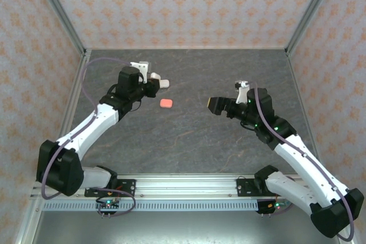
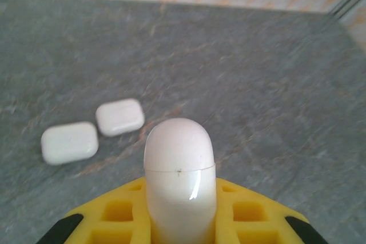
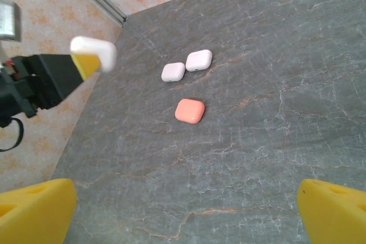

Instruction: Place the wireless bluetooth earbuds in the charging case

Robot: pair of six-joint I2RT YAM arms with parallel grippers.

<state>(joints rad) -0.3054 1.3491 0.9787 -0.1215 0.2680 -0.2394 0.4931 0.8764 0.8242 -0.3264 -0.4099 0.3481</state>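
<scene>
Peach-patterned wallpaper wraps the booth, and under it lies a matt grey stone-look tabletop (image 1: pixel 229 141) veined in rusty orange.

Over to the left gripper (image 2: pixel 180 207). Its yellow plastic fingers (image 2: pixel 123 215), moulded with square recesses, are clamped on a glossy white pill-shaped charging case (image 2: pixel 179 152) standing upright between them. The shell is smooth with a domed top. A fine seam runs round it just below the dome, the lid is down, and light glints off the front. That case is up off the table. In the right wrist view it pokes out past the yellow tip at ten o'clock in the picture.

Down on the stone, the right wrist view picks out a white pillow-shaped case (image 3: pixel 173 71). Just beside it, at two o'clock, is a second rounded case (image 3: pixel 199 60). That one looks faintly pink, though it may only be the light. Both lie flat. In the left wrist view, which is rather soft, the pair sits at ten o'clock from the held case.

At six o'clock from the pair sits a coral-pink rounded-square case (image 3: pixel 190 111), flat, apart from both.

Now the right gripper (image 1: pixel 216 105). In the top view it hangs at three o'clock from the coral case, well apart from it. Its blunt yellow fingertips (image 3: pixel 34 212) are spread wide at the bottom corners of its own view.
</scene>
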